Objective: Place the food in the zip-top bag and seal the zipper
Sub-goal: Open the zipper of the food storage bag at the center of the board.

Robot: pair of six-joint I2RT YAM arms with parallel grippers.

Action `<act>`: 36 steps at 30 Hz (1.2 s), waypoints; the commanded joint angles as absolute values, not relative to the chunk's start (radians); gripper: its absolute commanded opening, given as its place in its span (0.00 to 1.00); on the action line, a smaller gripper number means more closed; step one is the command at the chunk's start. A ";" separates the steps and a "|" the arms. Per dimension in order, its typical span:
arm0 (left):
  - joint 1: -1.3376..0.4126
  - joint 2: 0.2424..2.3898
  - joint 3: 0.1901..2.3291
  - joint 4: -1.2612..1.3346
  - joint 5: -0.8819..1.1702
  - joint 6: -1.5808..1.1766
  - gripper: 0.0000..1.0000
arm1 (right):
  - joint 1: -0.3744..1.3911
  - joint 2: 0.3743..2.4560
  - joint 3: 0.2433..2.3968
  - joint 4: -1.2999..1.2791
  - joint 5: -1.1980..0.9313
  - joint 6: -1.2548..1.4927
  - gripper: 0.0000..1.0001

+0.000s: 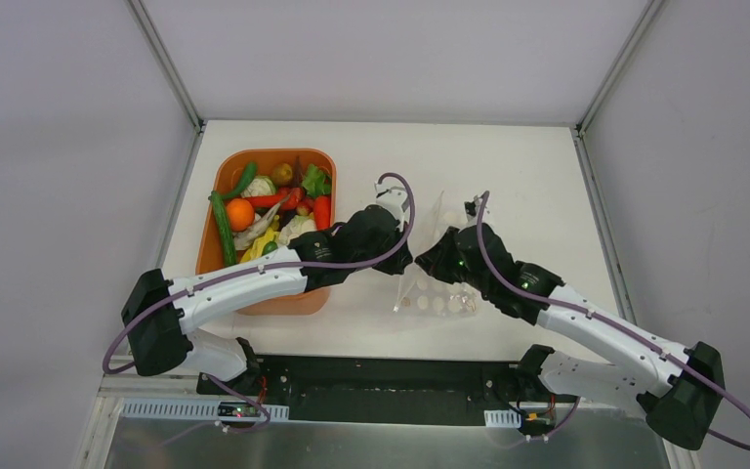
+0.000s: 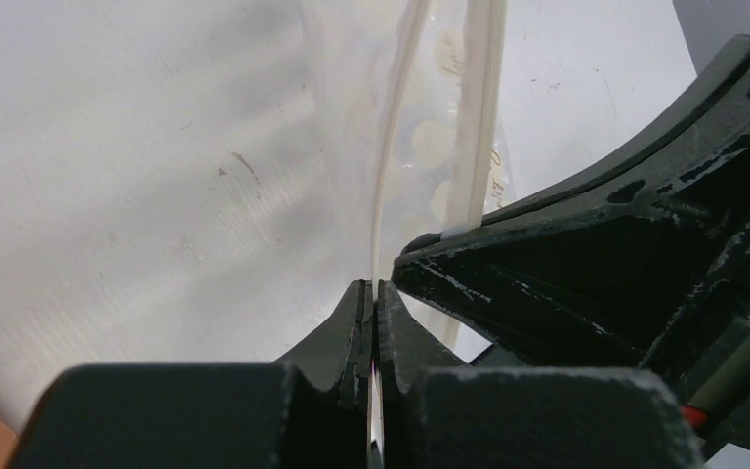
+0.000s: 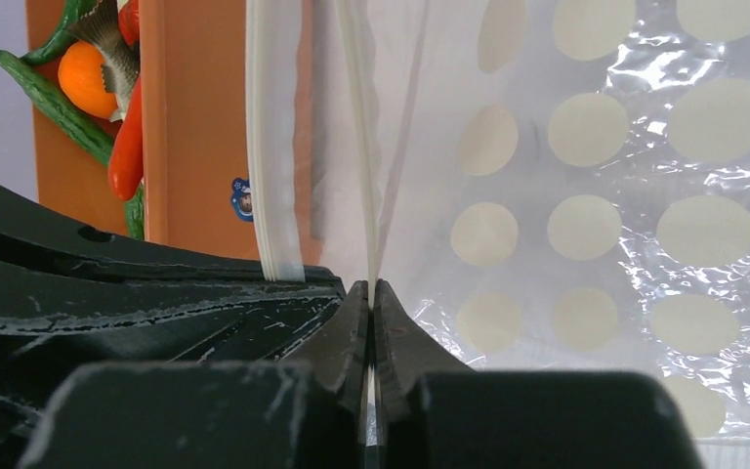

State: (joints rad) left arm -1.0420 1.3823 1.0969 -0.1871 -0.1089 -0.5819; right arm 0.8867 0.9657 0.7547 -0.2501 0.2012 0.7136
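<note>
my left hand point(image 2: 373, 289) and right hand point(image 3: 371, 289) are each pinched shut on a lip of the zip-top bag point(image 1: 441, 299), which sits between them in the middle of the tabletop point(image 1: 527, 176) with its zipper point(image 3: 273, 147) running away from both grips, while the food point(image 1: 264, 207) lies in the orange tub point(image 1: 273, 153) to the left, nearer my left arm point(image 1: 244, 281).

Robotics lab — white table point(image 1: 508, 166), enclosing panels point(image 1: 59, 147)

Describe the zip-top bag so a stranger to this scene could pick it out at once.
On the white table, look just right of the orange tub full of toy food. The zip-top bag is there, pinched by the left end effector and the right end effector. It alone is clear plastic printed with rows of pale round dots.
</note>
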 commanded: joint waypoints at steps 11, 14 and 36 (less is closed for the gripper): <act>-1.012 1.327 1.087 -0.376 -0.462 -0.623 0.00 | 0.883 0.982 1.004 -0.625 0.233 0.502 0.00; -1.008 1.339 1.097 -0.384 -0.470 -0.651 0.00 | 0.882 1.007 1.050 -0.703 0.258 0.506 0.00; -0.989 1.387 1.112 -0.300 -0.255 -0.613 0.19 | 0.883 1.055 1.070 -0.633 0.289 0.521 0.00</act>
State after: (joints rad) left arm -0.9993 1.4036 1.1202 -0.3843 -0.3477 -0.6365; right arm 0.8856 1.0264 1.0767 -0.6727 0.2623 0.5289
